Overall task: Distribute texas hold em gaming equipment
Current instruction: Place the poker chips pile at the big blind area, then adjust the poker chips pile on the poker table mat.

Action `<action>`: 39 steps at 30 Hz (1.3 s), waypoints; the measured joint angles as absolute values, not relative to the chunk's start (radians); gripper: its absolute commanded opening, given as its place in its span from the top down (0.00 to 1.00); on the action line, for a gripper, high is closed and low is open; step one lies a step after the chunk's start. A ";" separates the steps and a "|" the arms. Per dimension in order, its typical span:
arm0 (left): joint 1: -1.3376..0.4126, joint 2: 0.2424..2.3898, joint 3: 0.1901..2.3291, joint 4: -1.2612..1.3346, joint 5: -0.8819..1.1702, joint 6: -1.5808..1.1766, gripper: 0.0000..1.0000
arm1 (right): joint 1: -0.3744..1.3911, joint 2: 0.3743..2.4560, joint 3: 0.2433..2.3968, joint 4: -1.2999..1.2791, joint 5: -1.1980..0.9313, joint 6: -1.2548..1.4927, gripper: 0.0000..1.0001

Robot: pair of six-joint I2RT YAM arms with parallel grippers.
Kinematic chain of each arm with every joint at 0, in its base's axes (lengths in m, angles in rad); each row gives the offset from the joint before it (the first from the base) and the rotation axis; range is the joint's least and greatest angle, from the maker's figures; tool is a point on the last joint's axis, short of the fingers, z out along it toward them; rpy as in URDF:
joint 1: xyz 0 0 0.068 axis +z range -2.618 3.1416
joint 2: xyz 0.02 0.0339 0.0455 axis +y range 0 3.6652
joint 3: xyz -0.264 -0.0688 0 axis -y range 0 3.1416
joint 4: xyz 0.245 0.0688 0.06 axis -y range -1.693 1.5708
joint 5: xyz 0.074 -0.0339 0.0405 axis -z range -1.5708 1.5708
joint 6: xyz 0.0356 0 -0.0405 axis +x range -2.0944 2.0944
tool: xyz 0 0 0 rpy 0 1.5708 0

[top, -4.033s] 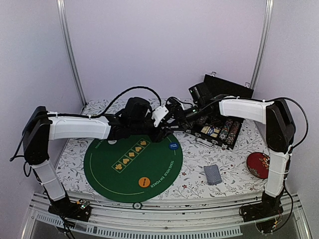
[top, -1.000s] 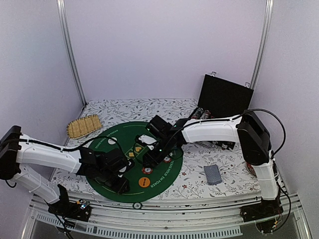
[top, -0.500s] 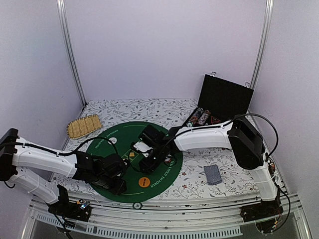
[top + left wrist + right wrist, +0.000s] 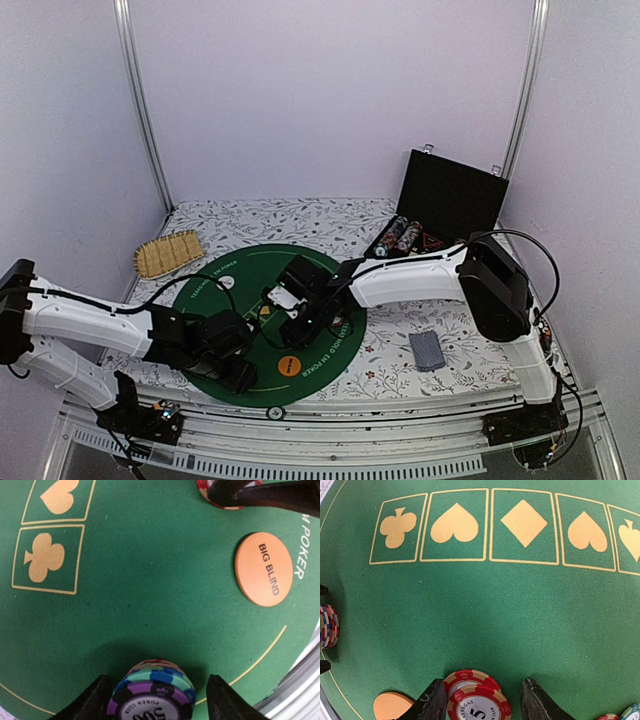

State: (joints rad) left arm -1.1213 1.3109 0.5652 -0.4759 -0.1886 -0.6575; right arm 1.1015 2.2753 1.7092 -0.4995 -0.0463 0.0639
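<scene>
Down at the bottom edge of my left wrist view, my left gripper (image 4: 156, 682) straddles a short stack of purple, teal and blue edge-striped poker chips (image 4: 151, 700) sitting on the round green felt poker mat (image 4: 150, 580). Those fingers (image 4: 92, 705) stand wider than the stack: green shows between the chips and the finger on the right of the frame, so I have hold of nothing there. Right of centre lies a flat round orange button printed BIG BLIND (image 4: 264, 569).

At the bottom of my right wrist view, my right gripper (image 4: 482, 681) brackets a stack of red-and-white striped poker chips (image 4: 479, 705), the top one marked 5. The finger on the left of the frame is at the stack's edge, and I cannot tell whether it touches. The other stands off with felt between, so the jaws are parted, not clamped. Yellow-outlined suit boxes (image 4: 523, 525) run across the top of that frame.

From the top camera, a small pile of blue-grey backed playing cards (image 4: 427, 350) lies on the floral tablecloth (image 4: 390, 375) at lower right, off the felt. An open black case (image 4: 450, 195) at upper right holds rows of chips (image 4: 398, 236), and a tan slatted bamboo mat (image 4: 168, 253) lies at left
</scene>
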 measured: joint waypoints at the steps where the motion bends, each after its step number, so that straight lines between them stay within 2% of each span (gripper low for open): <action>1: -1.121 1.305 0.561 -0.475 -0.189 -0.655 0.26 | 1.102 2.274 1.707 -0.497 -0.047 0.064 0.46; 7: -1.121 1.248 0.562 -0.474 -0.191 -0.633 0.21 | 1.102 2.271 1.710 -0.502 -0.072 0.062 0.41; 15: -1.115 1.236 0.648 -0.467 -0.212 -0.545 0.12 | 1.045 2.201 1.711 -0.551 -0.157 0.072 0.40; 20: -1.068 1.349 0.772 -0.388 -0.183 -0.489 0.05 | 0.925 2.067 1.637 -0.556 -0.150 0.105 0.33; 23: -1.037 1.448 0.825 -0.345 -0.161 -0.467 0.04 | 0.865 2.051 1.618 -0.568 -0.114 0.125 0.33; 26: -1.026 1.560 0.882 -0.323 -0.146 -0.451 0.10 | 0.827 2.059 1.597 -0.587 -0.086 0.146 0.34; 31: -1.026 1.695 0.952 -0.300 -0.133 -0.436 0.22 | 0.827 2.115 1.595 -0.601 -0.081 0.172 0.43; 33: -1.026 1.727 0.962 -0.297 -0.132 -0.434 0.29 | 0.832 2.136 1.595 -0.604 -0.086 0.179 0.46; 37: -1.026 1.761 0.963 -0.300 -0.145 -0.433 0.34 | 0.845 2.168 1.595 -0.604 -0.092 0.189 0.50; 39: -1.026 1.768 0.963 -0.299 -0.153 -0.431 0.39 | 0.851 2.173 1.596 -0.603 -0.087 0.189 0.56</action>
State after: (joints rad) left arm -1.0264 1.7679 0.9630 -0.2985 -0.1532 -0.4313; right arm 0.8513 2.1727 1.5963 -0.6033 -0.0868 0.1890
